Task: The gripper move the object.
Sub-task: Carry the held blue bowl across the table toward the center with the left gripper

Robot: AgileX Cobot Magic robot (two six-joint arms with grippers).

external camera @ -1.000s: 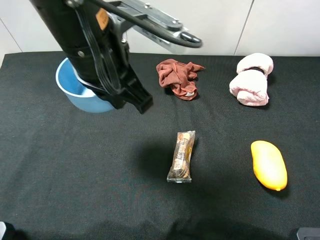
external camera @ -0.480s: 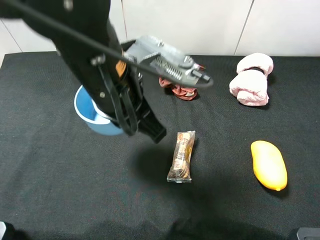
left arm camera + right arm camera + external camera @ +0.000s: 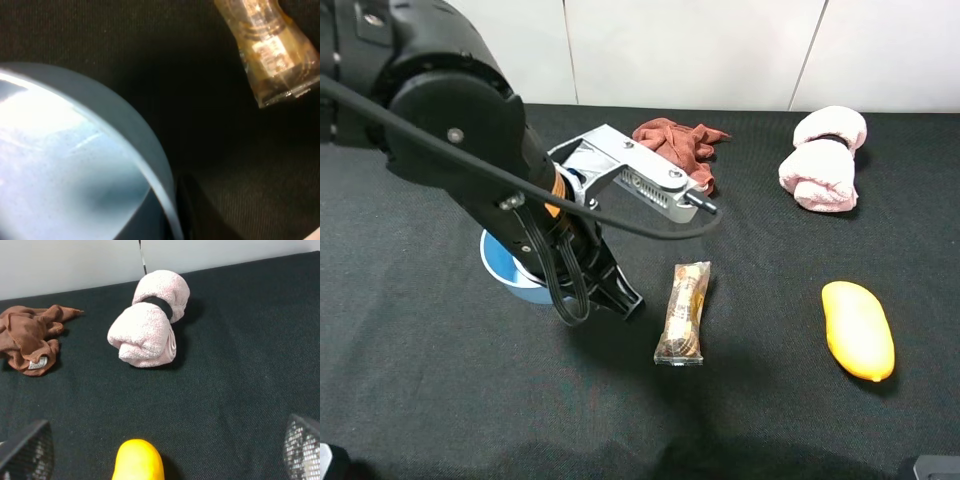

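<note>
The light-blue bowl is left of the table's middle, mostly hidden under my bulky black left arm. My left gripper is shut on the bowl's rim; the left wrist view shows the rim close up, with a black finger against its outer wall. I cannot tell whether the bowl touches the cloth. My right gripper is open and empty at the front right, with only its mesh fingertips showing.
A snack packet lies just right of the bowl and also shows in the left wrist view. A brown cloth and a rolled pink towel lie at the back. A yellow mango lies front right.
My left arm has carried the bowl from the back left toward the front and middle, closer to the snack packet. Nothing else has moved.
</note>
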